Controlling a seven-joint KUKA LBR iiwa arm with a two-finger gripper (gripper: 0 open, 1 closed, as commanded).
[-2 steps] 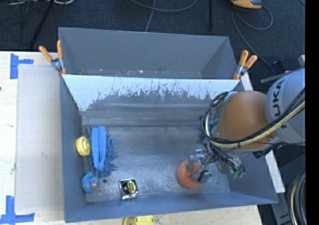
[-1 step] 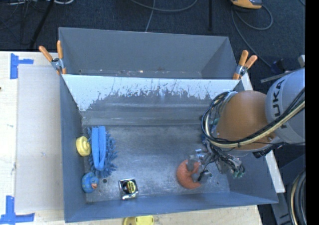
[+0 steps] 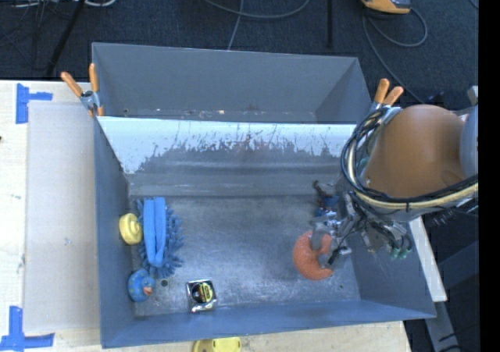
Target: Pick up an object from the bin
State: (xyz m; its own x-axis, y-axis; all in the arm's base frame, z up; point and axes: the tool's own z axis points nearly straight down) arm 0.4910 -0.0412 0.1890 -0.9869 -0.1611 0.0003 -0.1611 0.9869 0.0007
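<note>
Across the whole scene sits the grey metal bin [image 3: 234, 116], its floor mostly bare, with a few loose things kept to two sides. Next in size is the arm, whose brown-orange wrist cover [image 3: 414, 147] and loops of cable hang over the rim at about 3 o'clock. Over at 8 o'clock on the floor lies a long blue brush-like thing [image 3: 156, 233], well apart from the robot. The gripper [image 3: 332, 245] is low in the bin at about 4 o'clock, and whether the pincer is spread, pressed together or pinching anything I cannot tell, since dark parts and cables crowd that spot. Touching it, or just under its tip, lies an orange curved piece [image 3: 306, 263], shaped like a crescent and resting on the floor. Smaller things sit far off: a black and yellow tape measure [image 3: 201, 293] at 7 o'clock, a yellow lump [image 3: 129, 228] beside the brush, and a small blue round thing [image 3: 141, 286] below it. As I judge it, the approach is made, but no grasp shows and nothing is raised off the floor, so closing and lifting are left.
</note>
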